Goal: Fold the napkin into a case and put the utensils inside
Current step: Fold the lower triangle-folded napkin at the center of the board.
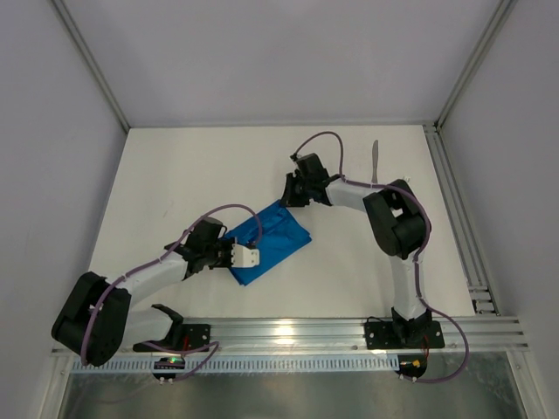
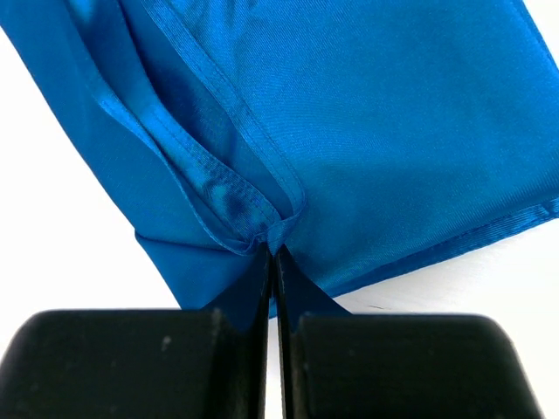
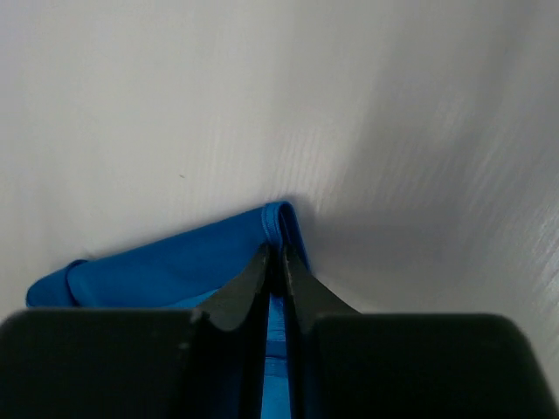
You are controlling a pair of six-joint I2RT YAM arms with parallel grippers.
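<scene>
Two grips on one napkin (image 1: 272,237) at mid-table: my left gripper (image 1: 247,256) pinched its near-left edge, my right gripper (image 1: 286,199) closed on its far-right corner, long axis running between them; the knife (image 1: 375,161) lay far right, nearer my right gripper.

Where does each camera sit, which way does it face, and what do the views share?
Top external: above and behind the robot, facing down on the table; left arm and right arm show whole, left gripper and right gripper at opposite ends of the napkin.
Left wrist: on the left arm, looking along the shut left gripper at the pinched hem.
Right wrist: on the right arm, looking along the right gripper at a raised napkin corner.
Shared: all three show the blue napkin.
</scene>
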